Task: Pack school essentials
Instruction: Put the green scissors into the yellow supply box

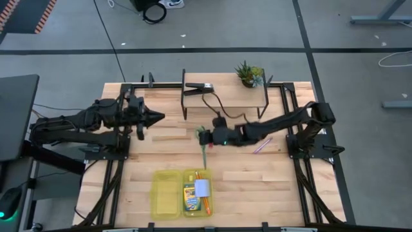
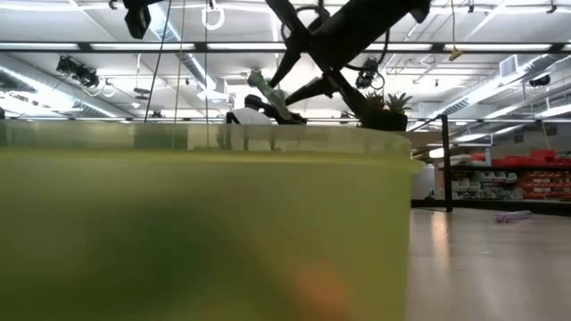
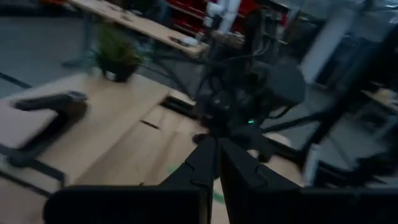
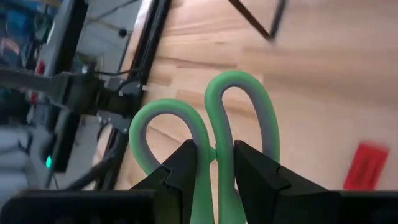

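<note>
High view: right hand [image 1: 205,136] mid-surface, clamped on the green-handled scissors [image 1: 203,151], which stick out from it toward the near edge, above the translucent yellow-green plastic case [image 1: 166,193] lying open at the near edge of the light wooden slatted surface [image 1: 257,187]. Case holds the yellow-green crayon box [image 1: 190,198], orange pencil [image 1: 206,203] and pale bluish-white block [image 1: 203,188]. Pink-purple pencil [image 1: 262,145] lies on the surface right of the right hand. Left hand [image 1: 156,117] at far left, fingers pinched together, empty. Low view: case wall fills the lower left and middle of the frame, scissors raised above its rim. Left wrist view: left fingers [image 3: 199,165] clenched with nothing between. Right wrist view: right fingers [image 4: 186,163] clamp the scissors just below the handle loops; short red piece [image 4: 365,165] on the surface beside.
</note>
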Robot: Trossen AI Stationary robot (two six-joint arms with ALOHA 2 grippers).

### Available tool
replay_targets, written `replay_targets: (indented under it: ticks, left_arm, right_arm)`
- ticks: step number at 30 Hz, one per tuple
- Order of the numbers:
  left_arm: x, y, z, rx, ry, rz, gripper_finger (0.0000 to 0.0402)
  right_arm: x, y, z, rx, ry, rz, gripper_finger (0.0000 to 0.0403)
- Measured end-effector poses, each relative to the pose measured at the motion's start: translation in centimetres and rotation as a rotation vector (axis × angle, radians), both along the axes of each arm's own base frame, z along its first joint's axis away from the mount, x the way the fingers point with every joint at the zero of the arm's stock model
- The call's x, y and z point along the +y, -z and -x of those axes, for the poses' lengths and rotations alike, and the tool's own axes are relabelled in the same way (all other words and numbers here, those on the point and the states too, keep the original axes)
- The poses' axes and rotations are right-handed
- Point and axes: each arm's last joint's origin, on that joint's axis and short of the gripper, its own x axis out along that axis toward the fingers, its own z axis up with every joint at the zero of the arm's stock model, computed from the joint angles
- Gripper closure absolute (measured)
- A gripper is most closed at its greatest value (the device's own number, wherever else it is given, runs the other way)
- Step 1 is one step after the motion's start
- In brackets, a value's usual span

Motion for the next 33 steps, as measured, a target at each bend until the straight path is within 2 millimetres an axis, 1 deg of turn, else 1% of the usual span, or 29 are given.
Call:
replay_targets:
  ticks: [3,5,9,17,21,24,26,29,33]
  left_arm:
    - [-0.2,-0.1,0.1,-0.013,0.059,0.031,0.037]
    - [-0.3,-0.1,0.2,-0.015,0.091,0.064,0.037]
    - [-0.5,-0.1,0.2,-0.024,0.156,0.118,0.0377]
    - [-0.6,-0.1,0.1,-0.023,0.182,0.113,0.0385]
    - [-0.6,-0.1,0.1,-0.02,0.182,0.114,0.0379]
    - [-0.6,-0.1,0.2,-0.018,0.182,0.114,0.0378]
    - [-0.6,-0.1,0.2,-0.019,0.182,0.114,0.0382]
    - [-0.6,-0.1,0.2,-0.018,0.183,0.112,0.0387]
    - [-0.6,-0.1,0.1,-0.017,0.183,0.106,0.0388]
  right_arm:
    - [2.1,1.1,-0.3,-0.026,0.065,-0.049,0.0296]
    - [3.6,1.3,-0.5,-0.042,0.08,-0.073,0.0297]
    - [6.2,0.6,-1.8,-0.079,0.102,-0.07,0.0298]
    - [9.1,-0.4,-4.9,-0.01,0.065,-0.066,0.0297]
    - [10.8,0.0,-5.7,0.0,0.043,-0.077,0.0297]
    - [12.2,1.2,-5.7,0.02,0.043,-0.103,0.0297]
    - [13.3,1.8,-5.2,0.048,0.049,-0.125,0.0297]
    - [14.6,2.3,-4.1,0.096,0.051,-0.138,0.0297]
    - [15.5,2.6,-3.3,0.133,0.051,-0.145,0.0297]
